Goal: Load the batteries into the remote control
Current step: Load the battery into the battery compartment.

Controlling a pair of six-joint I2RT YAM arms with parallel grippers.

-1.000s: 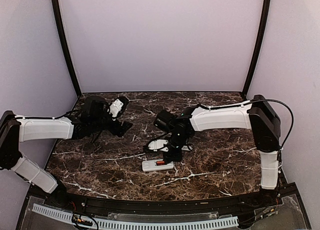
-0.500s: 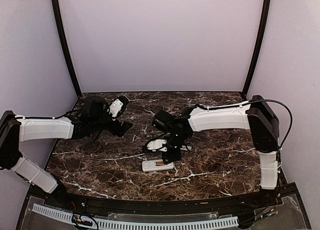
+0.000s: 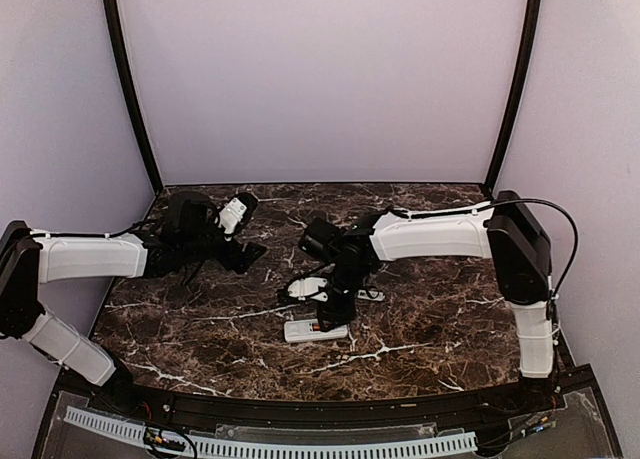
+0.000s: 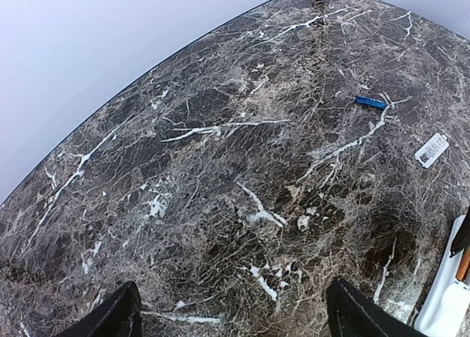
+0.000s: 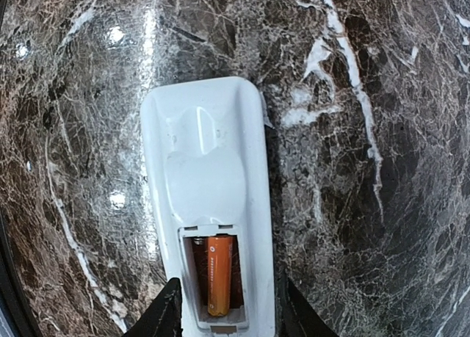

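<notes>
The white remote control (image 5: 205,168) lies back up on the marble table, its battery compartment open. The orange battery (image 5: 219,274) lies in one slot and the slot beside it is empty. My right gripper (image 5: 229,319) is open, its fingers on either side of the remote's compartment end, holding nothing. In the top view it hangs (image 3: 330,317) over the remote (image 3: 305,331). The blue battery (image 4: 370,101) lies alone on the table, far from my left gripper (image 4: 235,322), which is open and empty. The remote's edge (image 4: 444,304) shows at the right of the left wrist view.
A small white barcode tag (image 4: 431,149) lies on the marble between the blue battery and the remote. The table (image 3: 200,309) is walled at the back and both sides. My left gripper (image 3: 248,254) hovers left of the remote.
My right arm has shifted slightly to the left over the remote. The left arm and the remote have not moved.
</notes>
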